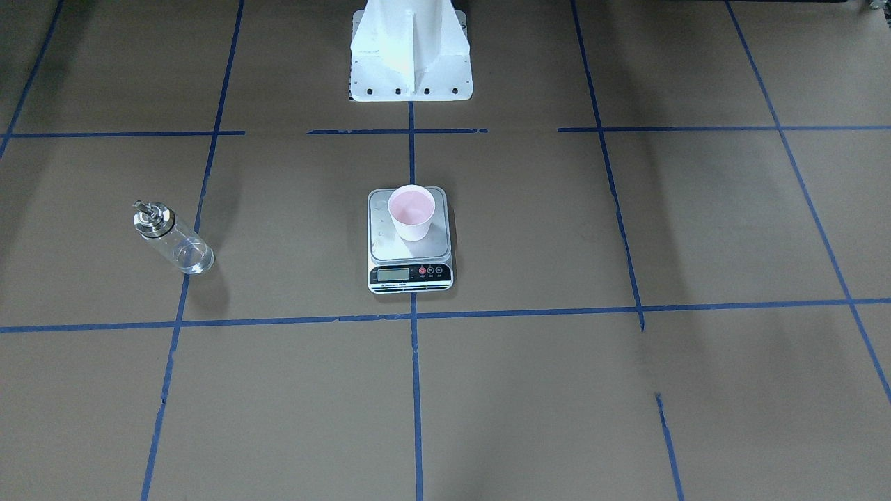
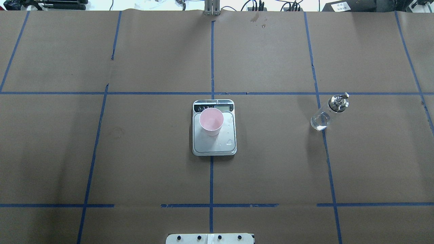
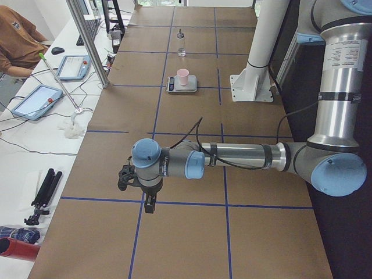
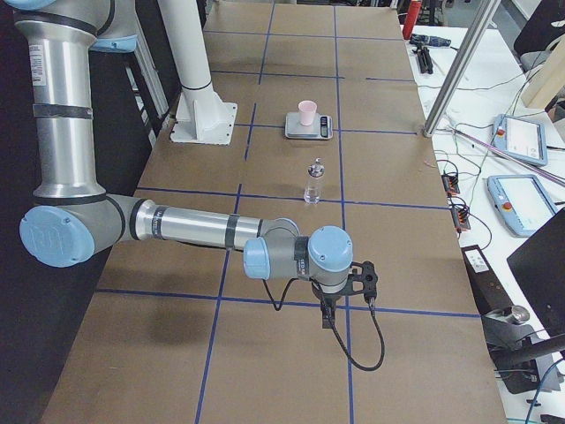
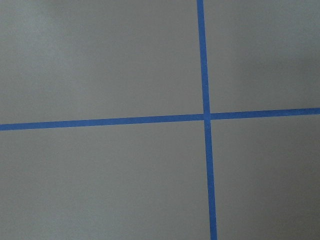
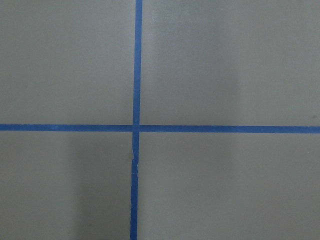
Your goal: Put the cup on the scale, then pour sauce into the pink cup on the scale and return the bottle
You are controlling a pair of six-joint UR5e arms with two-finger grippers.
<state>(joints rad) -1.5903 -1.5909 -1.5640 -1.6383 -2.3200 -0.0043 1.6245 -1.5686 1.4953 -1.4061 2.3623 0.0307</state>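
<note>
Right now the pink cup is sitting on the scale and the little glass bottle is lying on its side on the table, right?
Not quite. The bottle is not lying down: it stands upright on the table, as the exterior right view shows. The pink cup does sit on the scale.

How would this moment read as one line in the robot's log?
cup upright on scale | bottle upright on table, apart from scale | left gripper, right gripper far off at table ends, open/shut unclear
</note>
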